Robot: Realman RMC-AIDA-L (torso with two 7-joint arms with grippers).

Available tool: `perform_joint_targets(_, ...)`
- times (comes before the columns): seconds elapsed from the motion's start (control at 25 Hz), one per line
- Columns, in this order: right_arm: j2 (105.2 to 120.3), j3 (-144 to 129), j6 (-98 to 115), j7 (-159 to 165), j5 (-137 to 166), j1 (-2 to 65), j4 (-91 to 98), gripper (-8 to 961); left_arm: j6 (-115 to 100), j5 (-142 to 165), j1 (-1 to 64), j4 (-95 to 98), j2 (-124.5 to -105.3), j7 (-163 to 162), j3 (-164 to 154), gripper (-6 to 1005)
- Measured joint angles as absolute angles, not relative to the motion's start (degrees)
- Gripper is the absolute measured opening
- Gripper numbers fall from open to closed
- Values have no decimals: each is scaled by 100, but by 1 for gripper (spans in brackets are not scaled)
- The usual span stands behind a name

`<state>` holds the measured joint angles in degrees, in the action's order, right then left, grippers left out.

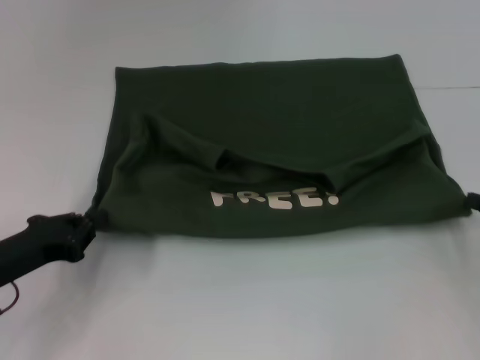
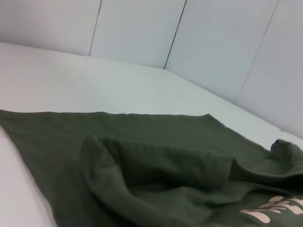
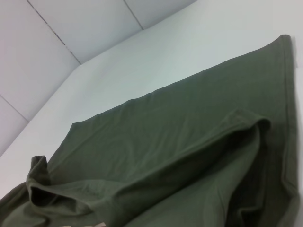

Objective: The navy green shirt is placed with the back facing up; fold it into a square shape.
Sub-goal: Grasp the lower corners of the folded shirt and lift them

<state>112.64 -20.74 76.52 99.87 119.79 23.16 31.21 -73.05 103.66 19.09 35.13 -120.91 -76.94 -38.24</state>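
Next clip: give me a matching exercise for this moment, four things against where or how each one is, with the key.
Things:
1. shirt
2. lettering
3. left gripper
4. right gripper

Descriptions:
A. barely in the head view, at the shirt's corner on the robot's right
B. pale, on the near part of the shirt
C. dark green, lying on the white table, folded over itself
D. black, at the shirt's near corner on the robot's left

Pairs: 1-C, 2-B, 3-D, 4-A
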Motion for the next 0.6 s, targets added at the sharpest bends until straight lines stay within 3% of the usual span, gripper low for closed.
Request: perform_joint_targets(0.6, 11142, -1779, 8429, 9341, 12006, 1672, 3129, 20, -8430, 10561, 1139, 3519, -11986, -7751, -3560, 2)
